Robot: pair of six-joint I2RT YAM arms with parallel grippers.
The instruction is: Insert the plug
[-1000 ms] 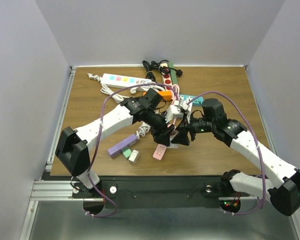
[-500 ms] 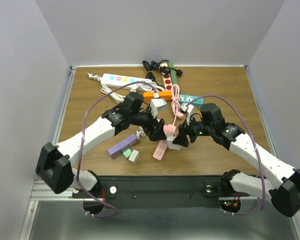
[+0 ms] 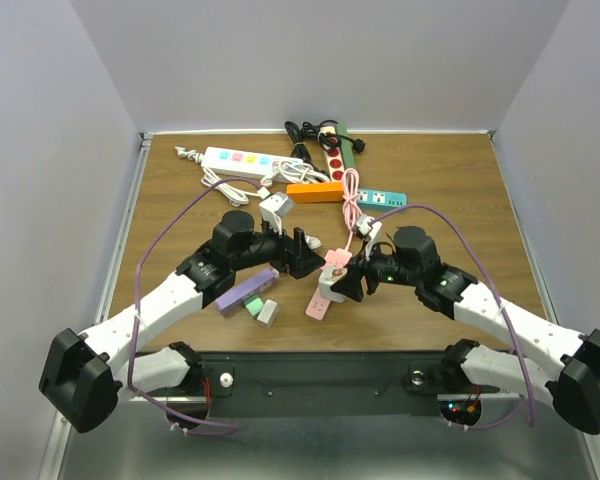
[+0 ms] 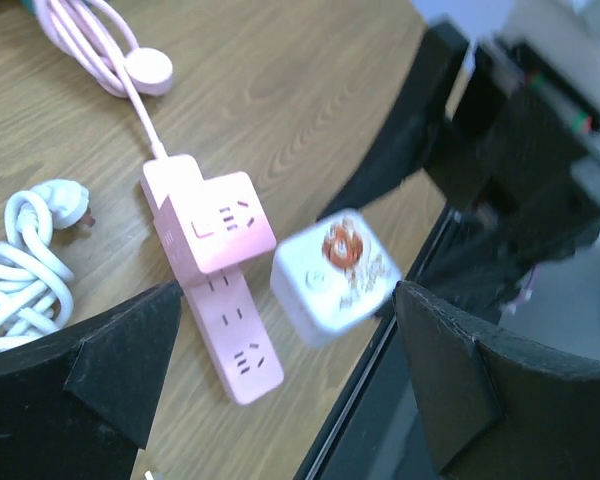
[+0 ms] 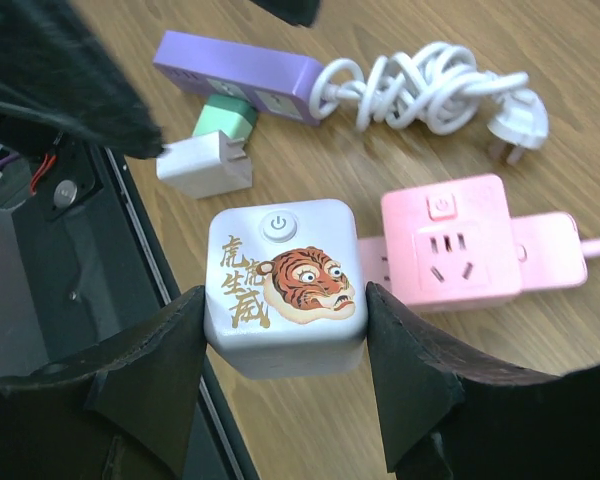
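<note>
White tiger-printed cube plug (image 5: 285,285) is clamped between the fingers of the right gripper (image 3: 348,284) at the centre of the right wrist frame, just beside the pink power strip (image 4: 230,345). The left gripper (image 3: 302,255) is held wide and empty, centre-left of the top frame

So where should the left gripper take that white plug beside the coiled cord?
Probably the white plug's moulded body, from straight above, fingers across its two side edges. It lies flat on the table, prongs exposed, and the coiled cord crowds one end.
</note>
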